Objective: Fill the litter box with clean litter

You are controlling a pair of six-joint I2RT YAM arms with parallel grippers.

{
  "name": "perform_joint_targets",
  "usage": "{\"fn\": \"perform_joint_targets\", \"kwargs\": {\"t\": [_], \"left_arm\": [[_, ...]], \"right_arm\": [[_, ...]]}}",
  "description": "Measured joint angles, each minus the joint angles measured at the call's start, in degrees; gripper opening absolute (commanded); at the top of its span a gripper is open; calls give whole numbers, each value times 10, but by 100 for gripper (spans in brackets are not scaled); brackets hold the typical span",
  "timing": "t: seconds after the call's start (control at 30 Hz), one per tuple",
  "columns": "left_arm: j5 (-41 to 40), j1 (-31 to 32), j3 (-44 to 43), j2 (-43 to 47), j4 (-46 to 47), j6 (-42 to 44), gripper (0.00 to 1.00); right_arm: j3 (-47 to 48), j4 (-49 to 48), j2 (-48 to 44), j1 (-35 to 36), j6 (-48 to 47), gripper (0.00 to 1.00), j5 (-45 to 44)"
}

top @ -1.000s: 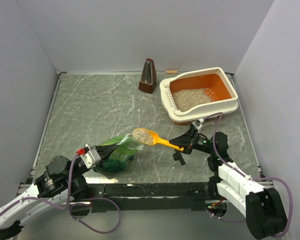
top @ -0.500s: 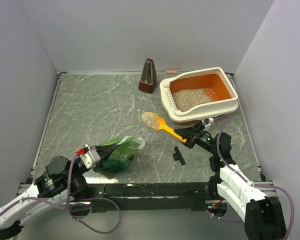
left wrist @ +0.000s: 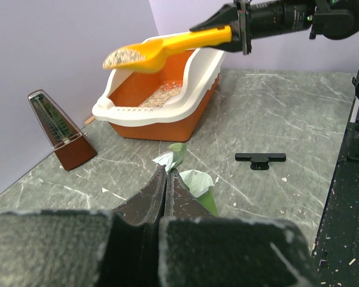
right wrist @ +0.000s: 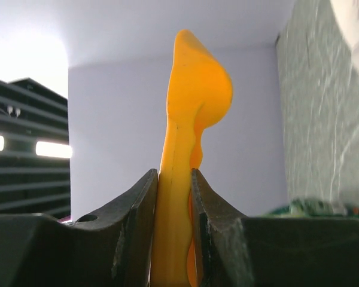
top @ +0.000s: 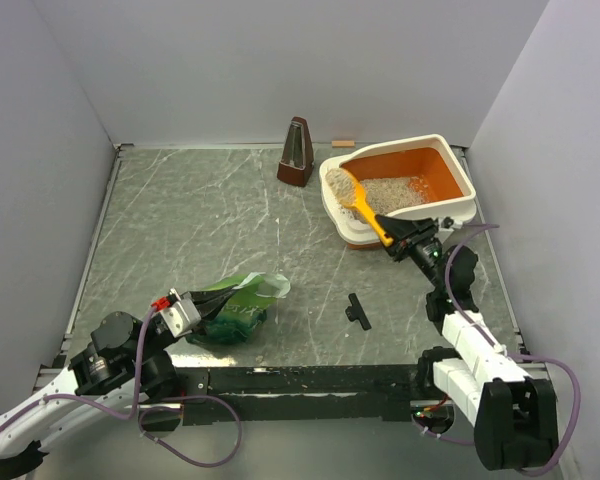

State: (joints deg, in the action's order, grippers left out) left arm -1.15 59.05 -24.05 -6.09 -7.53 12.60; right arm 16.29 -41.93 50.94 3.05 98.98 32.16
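Top external: high, behind near edge, looks down and forward over whole table [top: 180, 220]. Left wrist: low, near left, faces far right; shares litter box [left wrist: 188, 98] and scoop [left wrist: 161, 51] with overhead. Right wrist: tight on scoop handle, frame rolled sideways.

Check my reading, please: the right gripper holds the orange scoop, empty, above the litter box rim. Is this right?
Not quite: the scoop is not empty. The left wrist view shows clean litter heaped in its bowl. The rest holds: the right gripper grips it above the litter box rim.
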Motion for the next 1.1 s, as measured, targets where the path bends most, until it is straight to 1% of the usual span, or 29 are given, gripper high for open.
{"fn": "perform_joint_targets", "kwargs": {"t": [0.1, 0.17, 0.3, 0.43, 0.57, 0.7, 0.8, 0.97, 1.1], "left_arm": [[0, 0, 0, 0, 0, 0, 1], [0, 0, 0, 0, 0, 0, 1], [0, 0, 0, 0, 0, 0, 1], [0, 0, 0, 0, 0, 0, 1], [0, 0, 0, 0, 0, 0, 1], [0, 0, 0, 0, 0, 0, 1], [0, 0, 0, 0, 0, 0, 1], [0, 0, 0, 1, 0, 0, 1], [0, 0, 0, 1, 0, 0, 1]], "right_arm": [[21, 21, -1, -31, -16, 0, -17], [36, 54, -5, -54, -35, 0, -30], [76, 166, -21, -90, -97, 0, -60], [139, 304, -28, -102, -193, 0, -110], [220, 421, -8, -102, -296, 0, -153], [325, 515, 57, -102, -410, 0, -193], [379, 561, 106, -102, -485, 0, -217], [414, 630, 158, -90, -592, 0, -262], [437, 646, 174, -33, -678, 0, -327]]}}
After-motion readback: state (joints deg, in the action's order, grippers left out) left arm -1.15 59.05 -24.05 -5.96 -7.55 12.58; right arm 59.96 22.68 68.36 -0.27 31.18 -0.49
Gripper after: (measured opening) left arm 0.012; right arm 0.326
